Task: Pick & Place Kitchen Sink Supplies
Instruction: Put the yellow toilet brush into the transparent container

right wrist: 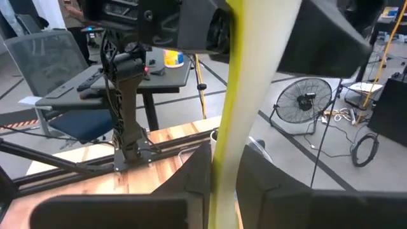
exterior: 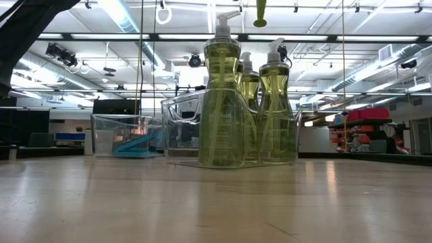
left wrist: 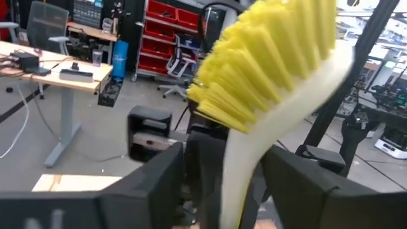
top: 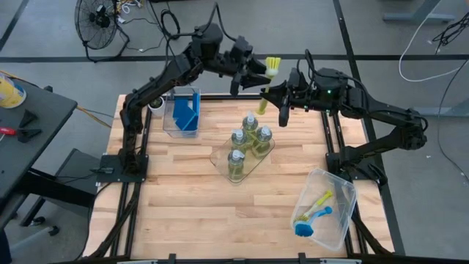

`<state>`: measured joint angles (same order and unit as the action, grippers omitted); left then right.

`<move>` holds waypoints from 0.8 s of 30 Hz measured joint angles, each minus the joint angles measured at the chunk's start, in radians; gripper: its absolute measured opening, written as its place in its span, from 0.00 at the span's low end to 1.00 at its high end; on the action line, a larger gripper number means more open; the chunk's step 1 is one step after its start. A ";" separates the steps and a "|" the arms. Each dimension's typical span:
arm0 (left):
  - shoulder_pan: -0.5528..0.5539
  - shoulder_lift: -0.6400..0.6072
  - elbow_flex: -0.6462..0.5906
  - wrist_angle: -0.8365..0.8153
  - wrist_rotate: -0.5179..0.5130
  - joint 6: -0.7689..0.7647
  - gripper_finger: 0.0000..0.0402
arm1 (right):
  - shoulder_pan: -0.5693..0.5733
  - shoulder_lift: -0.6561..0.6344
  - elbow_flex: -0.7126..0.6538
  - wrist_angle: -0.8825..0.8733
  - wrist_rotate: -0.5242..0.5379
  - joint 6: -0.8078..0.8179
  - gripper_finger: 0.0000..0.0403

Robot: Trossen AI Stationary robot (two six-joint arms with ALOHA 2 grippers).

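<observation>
I see the yellow-green long-handled dish brush (top: 270, 77) in the air over the far edge of the wooden table (top: 176, 198), between both arms: the right gripper (top: 281, 100) is closed on its handle, and the fingers of the left gripper (top: 253, 75) stand apart around the handle below the bristles. My worry is that 1 narrow grip midway along the handle lets the brush swing or slip. Then it can fall on the 4 clear bottles of yellow-green liquid (top: 248, 141) in the clear flat tray (top: 220, 156) below.
</observation>
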<state>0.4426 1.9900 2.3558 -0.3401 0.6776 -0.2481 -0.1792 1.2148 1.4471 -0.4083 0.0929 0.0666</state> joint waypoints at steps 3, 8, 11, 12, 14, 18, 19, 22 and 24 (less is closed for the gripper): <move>0.027 -0.006 0.000 -0.036 0.016 0.004 0.62 | -0.009 -0.002 0.000 -0.012 0.001 0.002 0.12; 0.076 -0.048 0.001 -0.124 -0.005 0.024 0.67 | -0.028 -0.022 0.000 -0.035 -0.014 0.005 0.12; 0.107 -0.075 0.001 -0.182 -0.032 0.057 0.66 | -0.032 -0.032 -0.001 -0.036 -0.021 0.006 0.12; 0.114 -0.079 0.001 -0.191 -0.038 0.066 0.65 | -0.034 -0.036 -0.001 -0.035 -0.018 0.007 0.12; 0.130 -0.089 0.001 -0.222 -0.035 0.080 0.63 | -0.036 -0.042 -0.001 -0.038 -0.014 0.008 0.12; 0.168 -0.126 0.001 -0.341 -0.035 0.141 0.61 | -0.035 -0.056 -0.001 -0.107 -0.013 0.039 0.12; 0.177 -0.136 0.001 -0.386 -0.039 0.162 0.61 | -0.035 -0.063 -0.001 -0.131 -0.014 0.056 0.12; 0.196 -0.162 0.001 -0.558 -0.089 0.247 0.59 | -0.036 -0.085 -0.001 -0.204 -0.007 0.113 0.12; 0.197 -0.181 0.000 -0.663 -0.154 0.312 0.59 | -0.036 -0.095 -0.001 -0.258 0.006 0.154 0.12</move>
<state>0.6395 1.8086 2.3558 -1.0030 0.5237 0.0638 -0.2153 1.1197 1.4464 -0.6663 0.0989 0.2211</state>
